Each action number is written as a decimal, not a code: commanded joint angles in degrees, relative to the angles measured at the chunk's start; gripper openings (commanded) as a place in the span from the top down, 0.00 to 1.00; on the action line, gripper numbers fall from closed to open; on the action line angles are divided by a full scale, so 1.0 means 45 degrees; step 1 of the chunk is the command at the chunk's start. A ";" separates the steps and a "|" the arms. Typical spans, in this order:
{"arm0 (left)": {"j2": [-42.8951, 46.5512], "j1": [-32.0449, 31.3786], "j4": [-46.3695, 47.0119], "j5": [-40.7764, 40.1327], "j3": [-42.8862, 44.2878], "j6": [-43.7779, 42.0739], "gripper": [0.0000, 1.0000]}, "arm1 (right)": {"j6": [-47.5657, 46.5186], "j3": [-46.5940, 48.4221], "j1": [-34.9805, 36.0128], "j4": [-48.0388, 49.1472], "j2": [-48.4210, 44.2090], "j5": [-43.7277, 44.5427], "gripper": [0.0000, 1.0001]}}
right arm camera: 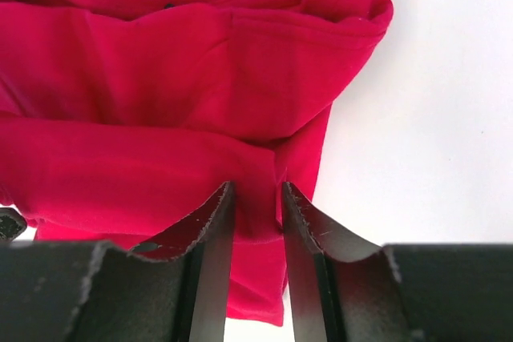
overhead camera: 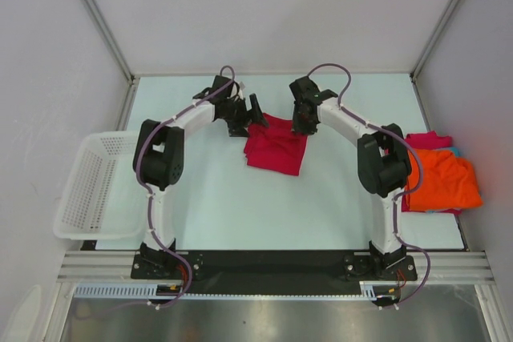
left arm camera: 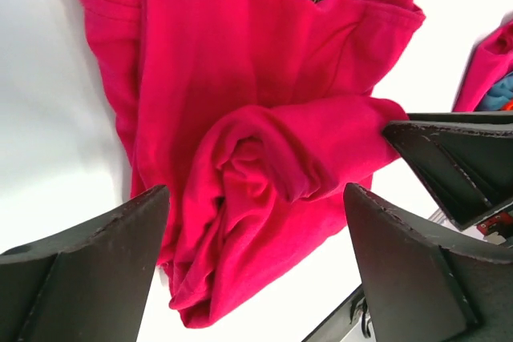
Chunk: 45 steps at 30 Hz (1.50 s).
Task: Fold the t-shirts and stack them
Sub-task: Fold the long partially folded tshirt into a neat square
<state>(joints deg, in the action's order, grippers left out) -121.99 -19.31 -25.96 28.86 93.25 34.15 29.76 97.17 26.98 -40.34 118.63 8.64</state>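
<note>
Because the crimson t-shirt [overhead camera: 276, 144] lying bunched mid-tabletop [overhead camera: 224, 198] is limp, light cloth that sags and slips, I'd pinch hem corners; my left claw [left arm camera: 256, 191] is spread wide above it, my right claw [right arm camera: 256, 194] barely parted, neither gripping

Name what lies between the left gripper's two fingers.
A bunched fold of the crimson t-shirt lies between the wide-open fingers of the left gripper, not gripped. The left wrist view shows it.
</note>
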 commanded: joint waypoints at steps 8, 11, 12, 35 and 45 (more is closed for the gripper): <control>0.2243 0.0092 0.0220 -0.0418 -0.1170 -0.0187 0.04 | -0.0187 -0.0263 0.0409 0.0116 -0.1907 0.0656 0.65; 0.2791 0.0073 0.0474 -0.0457 -0.2010 -0.0187 0.04 | 0.0105 -0.0303 0.0897 -0.0001 -0.2532 0.1045 0.66; 0.2890 0.0072 0.0533 -0.0476 -0.2437 -0.0168 0.04 | 0.0144 -0.0574 0.1034 0.0134 -0.2766 0.1144 0.66; 0.5429 0.0072 0.1529 -0.0554 -0.6249 -0.0206 0.04 | -0.0617 0.2135 0.1212 0.1093 0.1506 0.0462 0.67; 0.5782 0.0072 0.1432 -0.0750 -0.6856 -0.0343 0.04 | -0.0617 0.3915 0.0625 0.0878 0.2798 0.0501 0.68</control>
<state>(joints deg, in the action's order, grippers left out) -98.98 -19.25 -20.34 26.20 62.54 33.95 28.16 112.14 30.37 -37.39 130.65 9.85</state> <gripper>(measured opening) 0.962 0.316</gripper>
